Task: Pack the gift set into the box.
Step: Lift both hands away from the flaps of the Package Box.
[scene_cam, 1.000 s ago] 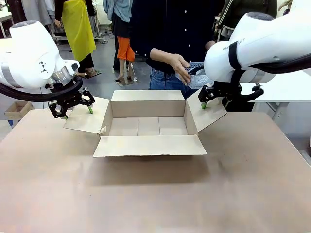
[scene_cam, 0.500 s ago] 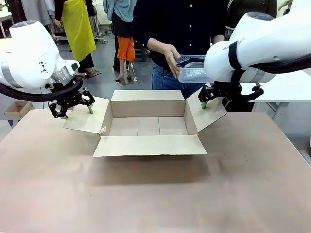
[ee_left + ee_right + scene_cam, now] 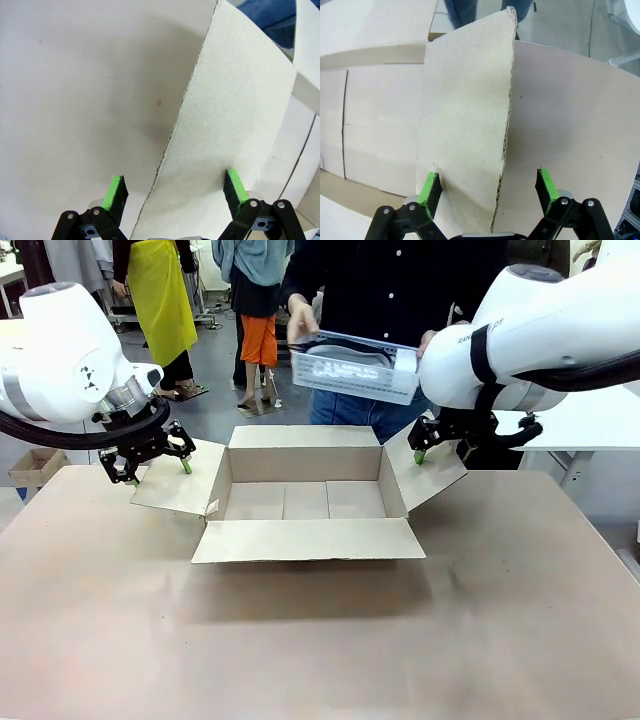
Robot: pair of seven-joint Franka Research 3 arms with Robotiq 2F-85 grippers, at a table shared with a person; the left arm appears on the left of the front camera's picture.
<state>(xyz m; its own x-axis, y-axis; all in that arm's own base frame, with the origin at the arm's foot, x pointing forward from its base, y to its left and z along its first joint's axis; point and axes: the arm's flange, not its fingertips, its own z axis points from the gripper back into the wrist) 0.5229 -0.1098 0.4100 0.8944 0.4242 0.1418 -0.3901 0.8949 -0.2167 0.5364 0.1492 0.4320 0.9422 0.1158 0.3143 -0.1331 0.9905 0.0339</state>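
Front view, upper centre: we are watching the person's hands (image 3: 301, 318) clasping the probably light, stiff basket (image 3: 352, 371) by its ends.

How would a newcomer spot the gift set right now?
Find the big open cardboard box mid-table. Above its far side, the person holds a white perforated basket. It alone is full of holes.

Your way into the box (image 3: 305, 500) is straight down: mouth wide open, all four flaps folded out. At its 9 o'clock the left gripper (image 3: 158, 472) straddles a flap, and the right gripper (image 3: 440, 445) does likewise at 3. The basket (image 3: 355, 367) hangs up at 12. There's open table (image 3: 300, 640) at 6.
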